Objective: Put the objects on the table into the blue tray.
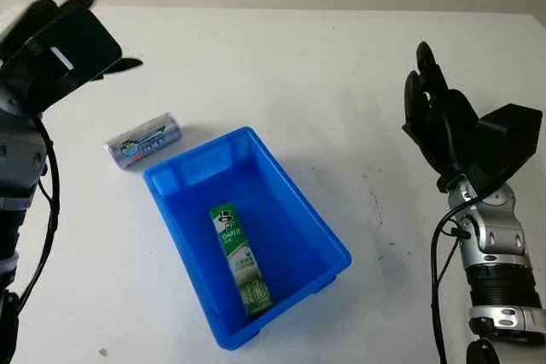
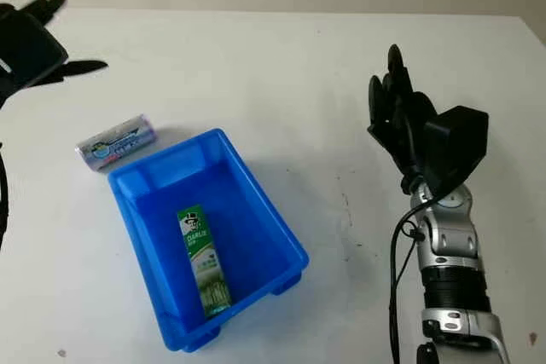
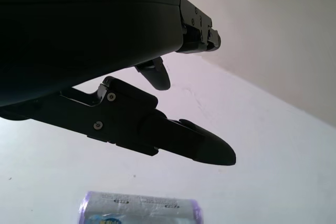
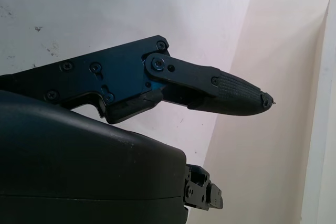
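Our left hand [image 1: 64, 36] hangs open above the far left of the table [image 1: 299, 66], holding nothing, and the one thing left to collect, the roll [image 1: 142, 140] in its silvery wrapper, lies on the table below and a little toward us from the fingers [image 3: 199, 148]. In the left wrist view the roll [image 3: 139, 212] sits just under the nearest finger, lying on its side, apart from the hand. The blue tray [image 1: 328, 245] stands just beside the roll, on the side away from the hand's reach, and it already holds a green box [image 1: 241, 259] lying along its floor.

We judge the step in hand to be the pickup of the roll. To do it well, we bring the hand straight down over the middle of the roll and close across its short width, not its ends, since a round thing on its side will likely roll away from a glancing touch. We also keep the fingers off the tray's near rim, which is close.

Our right hand [image 1: 439, 121] is raised, open, well to the right of the tray, holding nothing.
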Tool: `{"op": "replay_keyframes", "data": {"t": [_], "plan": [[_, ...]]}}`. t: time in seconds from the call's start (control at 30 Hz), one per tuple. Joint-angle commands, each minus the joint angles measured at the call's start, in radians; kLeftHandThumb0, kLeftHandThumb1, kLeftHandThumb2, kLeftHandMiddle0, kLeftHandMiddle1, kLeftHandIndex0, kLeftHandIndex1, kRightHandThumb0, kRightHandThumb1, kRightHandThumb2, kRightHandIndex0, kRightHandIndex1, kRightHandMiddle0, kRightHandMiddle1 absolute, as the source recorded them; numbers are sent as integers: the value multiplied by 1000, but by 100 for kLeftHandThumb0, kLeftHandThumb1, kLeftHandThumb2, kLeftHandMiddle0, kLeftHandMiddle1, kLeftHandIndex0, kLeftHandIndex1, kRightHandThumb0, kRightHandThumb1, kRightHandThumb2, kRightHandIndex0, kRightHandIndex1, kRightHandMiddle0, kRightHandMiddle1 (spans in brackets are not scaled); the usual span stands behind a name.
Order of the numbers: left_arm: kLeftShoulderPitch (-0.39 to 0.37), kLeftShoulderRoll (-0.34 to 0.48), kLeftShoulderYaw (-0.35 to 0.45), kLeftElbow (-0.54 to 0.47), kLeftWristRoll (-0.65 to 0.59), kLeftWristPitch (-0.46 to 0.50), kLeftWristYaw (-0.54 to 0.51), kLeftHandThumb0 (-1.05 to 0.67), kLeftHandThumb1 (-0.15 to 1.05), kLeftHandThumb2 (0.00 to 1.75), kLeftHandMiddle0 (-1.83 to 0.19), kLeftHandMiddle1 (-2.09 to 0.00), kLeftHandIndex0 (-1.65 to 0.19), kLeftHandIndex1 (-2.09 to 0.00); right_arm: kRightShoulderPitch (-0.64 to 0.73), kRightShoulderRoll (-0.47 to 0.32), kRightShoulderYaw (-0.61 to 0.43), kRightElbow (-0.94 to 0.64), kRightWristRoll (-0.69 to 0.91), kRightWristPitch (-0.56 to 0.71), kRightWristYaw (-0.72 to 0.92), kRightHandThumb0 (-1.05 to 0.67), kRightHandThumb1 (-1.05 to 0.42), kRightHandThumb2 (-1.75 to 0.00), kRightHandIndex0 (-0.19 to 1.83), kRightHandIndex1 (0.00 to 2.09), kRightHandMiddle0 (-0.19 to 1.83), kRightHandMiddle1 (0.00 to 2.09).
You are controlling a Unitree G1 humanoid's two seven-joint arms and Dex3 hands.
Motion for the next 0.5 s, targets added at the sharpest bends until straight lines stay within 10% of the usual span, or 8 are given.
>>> {"op": "replay_keyframes", "data": {"t": [0.0,0.1,0.2,0.27,0.37,0.47], "plan": [[-24,-6,-40,23,23,21,-23,-81,101,6,7,-157,-5,-3,-8,9,-9,3,4,-15,-3,-72,-105,-71,-19,0,-19,0],[-13,-25,-77,50,35,4,-36,-80,100,5,16,-198,1,-3,-6,13,-10,0,3,-12,-9,-72,-105,-71,-19,0,-19,0],[2,-41,-112,75,50,-2,-42,-83,101,6,18,-154,1,-4,-3,11,-12,-3,2,-8,-12,-71,-105,-72,-19,0,-19,0],[12,-48,-133,96,61,-20,-43,-86,103,6,19,-163,2,-4,-1,9,-13,-2,1,-12,-12,-71,-105,-72,-19,0,-19,0],[27,-44,-168,126,84,-67,-49,-88,104,8,4,-54,2,-5,2,5,-14,-5,-5,-19,-17,-71,-105,-73,-19,0,-19,0],[50,-34,-177,123,97,-76,-73,-87,104,8,-4,-19,0,-6,5,1,-18,-9,-6,-17,-17,-71,-105,-73,-19,0,-19,0]]}}
